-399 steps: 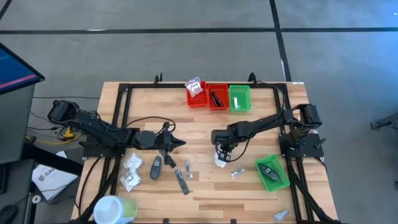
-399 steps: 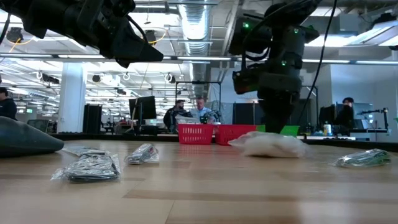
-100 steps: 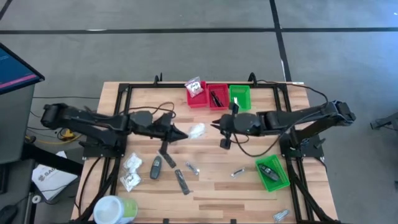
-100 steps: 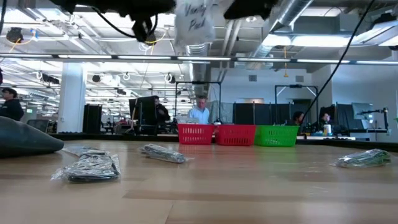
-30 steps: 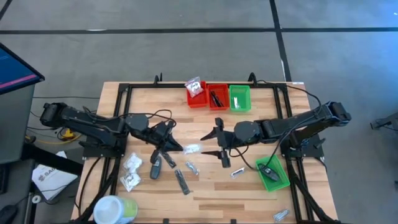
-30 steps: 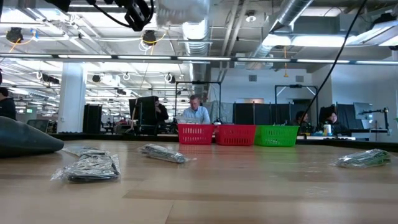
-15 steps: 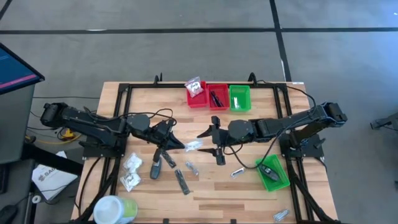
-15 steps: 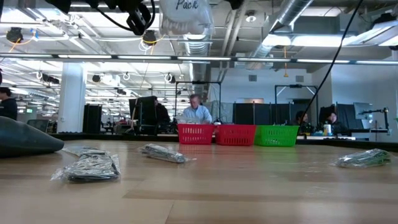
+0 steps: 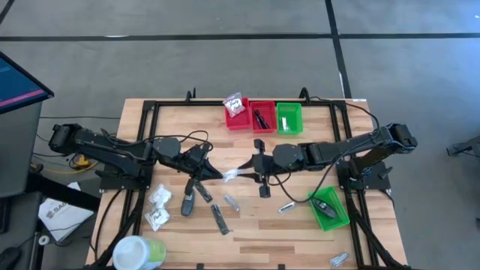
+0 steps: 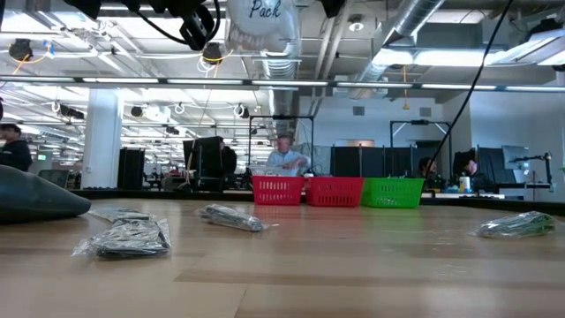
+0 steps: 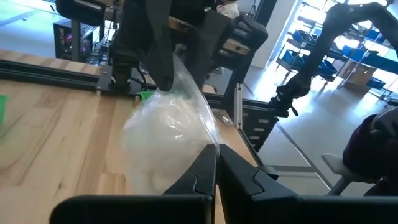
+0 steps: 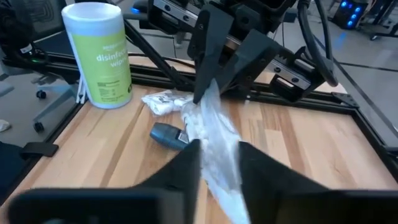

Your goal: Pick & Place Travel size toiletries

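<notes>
A white crinkly clear-plastic packet point(image 9: 232, 175) hangs in the air over the table's middle, between both grippers. It also shows at the top of the low view as the packet point(image 10: 260, 22). My left gripper point(image 9: 220, 175) is shut on its left end. My right gripper point(image 9: 247, 172) has closed in on its right end. Other toiletries lie on the wood near the left arm: two white packets point(image 9: 157, 206), a dark oval point(image 9: 188, 201), a dark stick point(image 9: 219, 220) and small silvery sachets point(image 9: 227, 201). My left gripper pinches the packet's clear plastic edge point(image 11: 210, 142) between its two shut fingers, coming about level from the table's left. The white bulk of the packet point(image 11: 165, 134) stands out past the fingertips, clear of the table. My right gripper has the packet's other end point(image 12: 214, 146) between its two fingers point(image 12: 186, 165), coming from the table's right and slanting slightly down. The packet is lifted clear of the table and spans the gap to the other gripper.
Two red bins point(image 9: 250, 115) and a green bin point(image 9: 289, 118) stand at the far edge, and another green bin point(image 9: 328, 208) holding a dark item sits near the right arm. A white-and-green tub point(image 9: 135, 251) stands at the near left corner. A sachet point(image 9: 286, 208) lies beside the near green bin.
My right gripper has gone toward the table's left, up to the packet, and its fingers are closing from wide open onto the packet's free end. My left gripper has kept the packet still in the air.
</notes>
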